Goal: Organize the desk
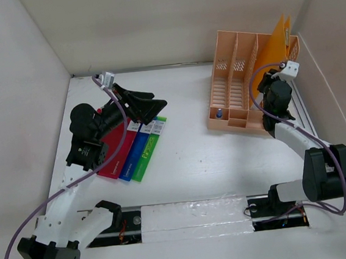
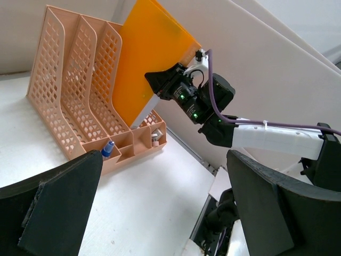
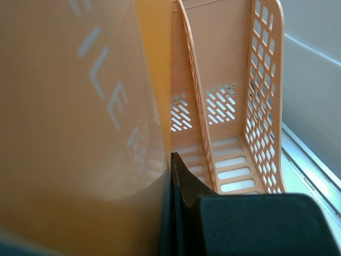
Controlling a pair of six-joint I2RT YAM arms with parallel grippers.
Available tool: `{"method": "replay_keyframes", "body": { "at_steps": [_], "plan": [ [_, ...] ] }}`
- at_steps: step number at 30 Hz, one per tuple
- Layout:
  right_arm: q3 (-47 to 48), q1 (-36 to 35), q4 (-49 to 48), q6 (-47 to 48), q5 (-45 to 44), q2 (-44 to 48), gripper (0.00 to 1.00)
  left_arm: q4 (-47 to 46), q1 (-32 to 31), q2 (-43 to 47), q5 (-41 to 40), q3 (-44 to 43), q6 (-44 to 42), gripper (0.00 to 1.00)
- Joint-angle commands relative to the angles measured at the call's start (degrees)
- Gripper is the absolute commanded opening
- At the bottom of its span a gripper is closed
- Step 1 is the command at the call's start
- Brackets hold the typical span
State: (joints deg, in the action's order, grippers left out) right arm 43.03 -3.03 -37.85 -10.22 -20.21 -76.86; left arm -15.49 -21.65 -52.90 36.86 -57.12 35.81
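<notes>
Filing step: right gripper pinches orange folder, 2 o'clock; next, probably lower into rack slot; left gripper spread

The left arm reaches forward with the left pincer spread wide and empty, while the right arm stretches far right, the right pincer nipped onto an orange folder.

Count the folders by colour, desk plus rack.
red folder: 1
blue folder: 1
green folder: 1
orange folder: 1
Total: 4
</notes>
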Motion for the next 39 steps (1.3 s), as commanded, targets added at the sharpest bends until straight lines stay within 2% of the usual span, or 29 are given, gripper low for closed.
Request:
{"method": "replay_keyframes", "body": {
  "at_steps": [1,6,7,9,18,19,21,22,23,26,29,34,39],
  "plan": [
    [-0.13,-0.93,-2.84,-1.38,-2.55,1.01,0.00,-2.09,0.03,1.40,0.84,-1.76,-0.66,0.99],
    [-0.31,-0.93,-0.57,-1.82,-3.70,-0.48,0.00,-2.35,0.03,1.75,1.46,-1.68,-0.30,0.99],
    [0.30,-0.93,0.22,-1.74,-4.57,-1.44,0.05,-2.27,0.03,1.93,1.46,-1.76,-0.22,0.99],
    [0.74,-0.93,0.92,-2.43,-5.88,-1.80,0.06,-2.27,0.03,2.02,1.46,-1.85,-0.30,0.99],
    [3.20,-0.93,3.83,-2.88,-7.65,-6.37,0.05,-2.18,0.03,2.02,1.19,-1.76,-0.39,0.99],
    [3.29,-0.93,5.31,-2.88,-7.65,-6.11,0.07,-2.09,0.03,2.02,1.11,-1.68,-0.48,0.99],
    [3.03,-0.93,4.71,-2.18,-7.66,-5.93,0.20,-2.18,0.03,2.02,1.28,-1.76,-0.48,0.99],
    [3.46,-0.93,5.32,-2.17,-7.65,-5.93,0.28,-2.18,0.03,1.84,1.28,-1.76,-0.39,0.99],
    [3.99,-0.93,5.33,-2.61,-7.39,-5.93,0.42,-2.18,0.03,1.93,1.28,-1.68,-0.39,0.99],
    [5.31,-1.54,8.84,-3.58,-6.60,-4.62,0.61,-2.18,0.03,2.02,1.28,-1.68,-0.39,0.99],
    [5.58,-1.54,9.01,-3.75,-6.69,-2.69,0.69,-2.09,0.03,2.02,1.11,-1.76,-0.39,0.99],
    [5.58,-2.69,11.21,-6.13,-7.13,2.67,0.73,-2.01,0.03,2.28,0.76,-1.76,-0.39,0.99],
    [4.00,-4.26,13.58,-9.99,-8.53,12.67,0.75,-1.30,0.03,3.07,-2.66,-1.33,-0.04,0.99]
  ]
}}
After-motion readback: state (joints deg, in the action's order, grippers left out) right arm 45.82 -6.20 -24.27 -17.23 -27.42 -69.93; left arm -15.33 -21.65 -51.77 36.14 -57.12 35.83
